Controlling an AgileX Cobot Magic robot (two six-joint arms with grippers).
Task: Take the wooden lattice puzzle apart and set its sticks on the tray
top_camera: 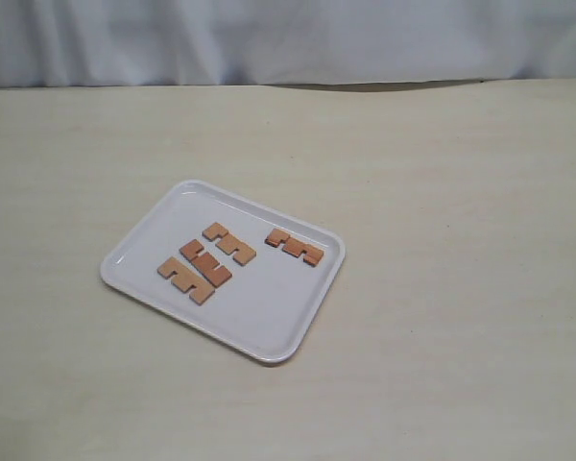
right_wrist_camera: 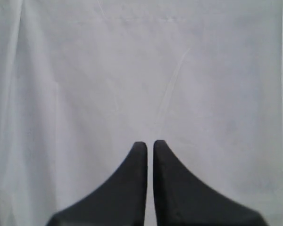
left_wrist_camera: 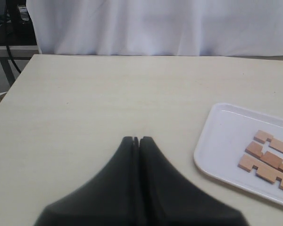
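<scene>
The white tray lies on the table left of centre. Several reddish-brown notched sticks lie flat and apart on it: one, one and one side by side at its left, another alone near its far right rim. No interlocked lattice shows. Neither gripper appears in the exterior view. My left gripper is shut and empty above bare table, with the tray and sticks off to one side. My right gripper faces a white cloth, its fingers almost touching, holding nothing.
A white cloth backdrop hangs along the table's far edge. The beige tabletop stretches around the tray on all sides. The table's left edge and a dark frame show in the left wrist view.
</scene>
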